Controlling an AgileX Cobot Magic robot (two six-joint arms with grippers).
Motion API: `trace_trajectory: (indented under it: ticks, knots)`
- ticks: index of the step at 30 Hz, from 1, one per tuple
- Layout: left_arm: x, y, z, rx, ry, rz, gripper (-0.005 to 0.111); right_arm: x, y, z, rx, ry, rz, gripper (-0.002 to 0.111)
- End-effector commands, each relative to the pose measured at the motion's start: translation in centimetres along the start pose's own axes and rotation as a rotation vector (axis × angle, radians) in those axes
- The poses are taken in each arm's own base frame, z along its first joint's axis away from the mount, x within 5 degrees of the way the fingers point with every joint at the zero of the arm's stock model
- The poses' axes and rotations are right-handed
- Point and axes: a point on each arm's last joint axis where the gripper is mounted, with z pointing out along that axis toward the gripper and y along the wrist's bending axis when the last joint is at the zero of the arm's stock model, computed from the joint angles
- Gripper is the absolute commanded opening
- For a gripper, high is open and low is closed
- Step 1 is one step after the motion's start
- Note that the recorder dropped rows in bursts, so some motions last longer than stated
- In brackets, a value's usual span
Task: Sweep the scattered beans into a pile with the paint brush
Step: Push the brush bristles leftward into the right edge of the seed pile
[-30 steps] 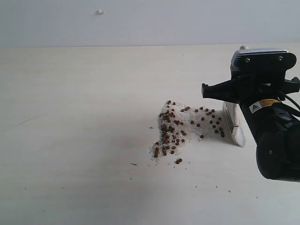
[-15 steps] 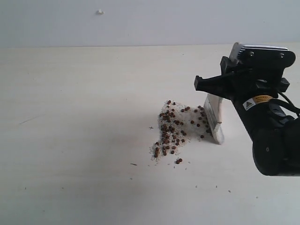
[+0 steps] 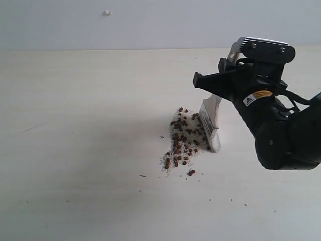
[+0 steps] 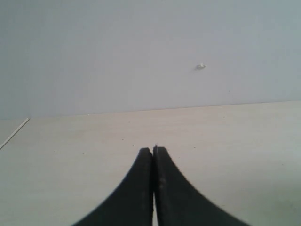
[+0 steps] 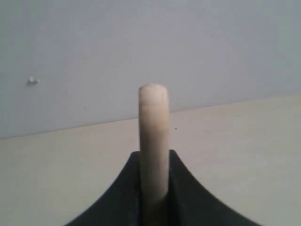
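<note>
Reddish-brown beans [image 3: 181, 140] mixed with whitish grains lie in a loose patch on the pale table [image 3: 80, 125]. The paint brush [image 3: 210, 128] stands bristles-down against the patch's right edge, touching the table. My right gripper [image 3: 223, 83] is shut on the brush's wooden handle [image 5: 153, 127], which sticks up between the black fingers [image 5: 181, 179] in the right wrist view. My left gripper [image 4: 153, 150] is shut with nothing between its jaws; it hangs over bare table and does not show in the exterior view.
A small white speck [image 3: 107, 12] sticks to the grey wall behind the table. A few stray beans [image 3: 191, 172] and dark crumbs [image 3: 143, 175] lie in front of the patch. The right arm's black body [image 3: 286, 135] fills the right side.
My right gripper has carried the brush leftwards across the table. The beans that lay spread to the right have been pushed in against the main patch.
</note>
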Motion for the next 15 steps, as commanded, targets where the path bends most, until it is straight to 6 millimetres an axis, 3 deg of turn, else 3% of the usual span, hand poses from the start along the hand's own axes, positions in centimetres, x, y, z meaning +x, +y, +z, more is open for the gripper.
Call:
trace_trajectory:
  ticks: [1, 15]
  knots:
    - [0.07, 0.04, -0.03, -0.005, 0.001, -0.002, 0.000, 0.64, 0.06, 0.23, -0.009, 0.038, 0.032, 0.000]
    - [0.07, 0.04, -0.03, -0.005, 0.001, -0.002, 0.000, 0.74, 0.36, 0.23, -0.041, 0.048, 0.115, 0.000]
